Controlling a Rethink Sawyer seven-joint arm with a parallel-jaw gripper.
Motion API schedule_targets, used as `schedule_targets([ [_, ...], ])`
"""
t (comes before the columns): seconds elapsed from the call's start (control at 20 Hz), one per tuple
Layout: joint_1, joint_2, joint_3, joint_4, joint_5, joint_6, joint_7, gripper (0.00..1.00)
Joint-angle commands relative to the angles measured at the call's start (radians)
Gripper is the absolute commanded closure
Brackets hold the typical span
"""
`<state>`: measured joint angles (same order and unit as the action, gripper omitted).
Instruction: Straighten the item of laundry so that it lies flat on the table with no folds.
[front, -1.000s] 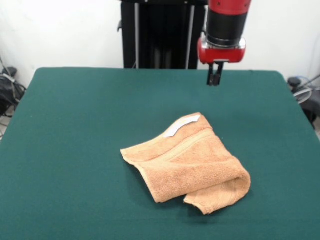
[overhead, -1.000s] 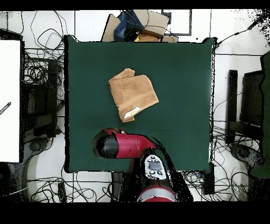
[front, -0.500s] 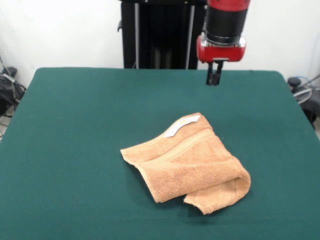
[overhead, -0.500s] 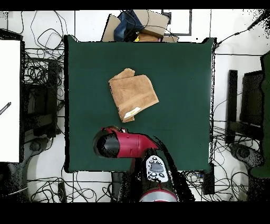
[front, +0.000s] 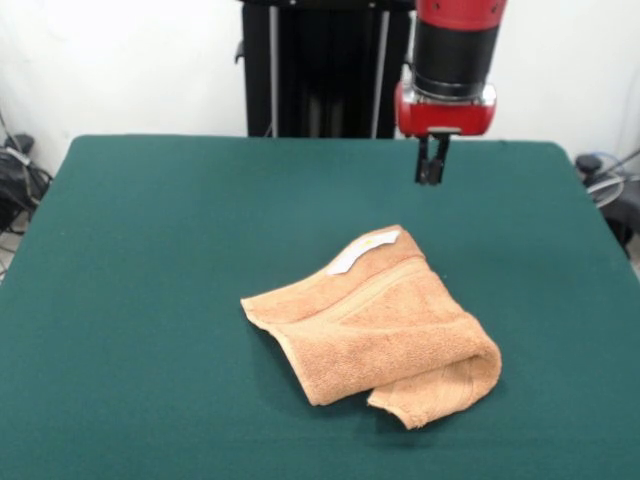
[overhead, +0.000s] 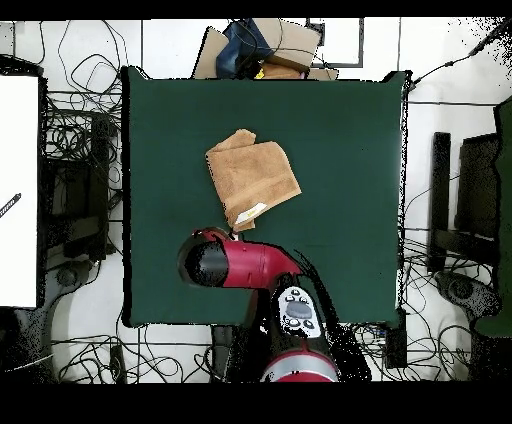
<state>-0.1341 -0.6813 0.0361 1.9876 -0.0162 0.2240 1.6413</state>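
The item of laundry (front: 380, 325), a tan terry towel, lies folded over on itself on the dark green table (front: 150, 300), right of centre in the front view, with its white tag (front: 362, 250) on the far edge. Its near right end is rolled into a thick fold. From overhead the towel (overhead: 252, 178) sits near the table's middle with the tag toward the arm. My gripper (front: 431, 172) hangs above the table just beyond the tag, its fingers shut together and holding nothing. The red arm body (overhead: 235, 265) covers the gripper in the overhead view.
Tangled cables (overhead: 75, 130) and equipment lie on the floor around the table. A cardboard box (overhead: 270, 45) with dark items sits beyond the table's far edge in the overhead view. A black stand (front: 320, 70) rises behind the table.
The gripper has moved level, nearer to the towel's tagged edge. From overhead, the arm has advanced over the table toward the towel. The towel has not moved.
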Motion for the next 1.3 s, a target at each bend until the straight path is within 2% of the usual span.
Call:
schedule_targets([
  [0.05,0.006,0.096,-0.031,-0.148,0.066,0.094,0.186,1.0],
  [0.2,0.005,0.126,-0.041,-0.18,0.073,0.086,0.184,1.0],
  [0.45,0.005,0.127,-0.042,-0.198,0.09,0.108,0.185,1.0],
  [0.9,-0.006,0.167,-0.04,-0.253,0.076,0.121,0.154,1.0],
  [1.3,-0.021,0.212,-0.028,-0.259,0.053,0.062,0.144,1.0],
])
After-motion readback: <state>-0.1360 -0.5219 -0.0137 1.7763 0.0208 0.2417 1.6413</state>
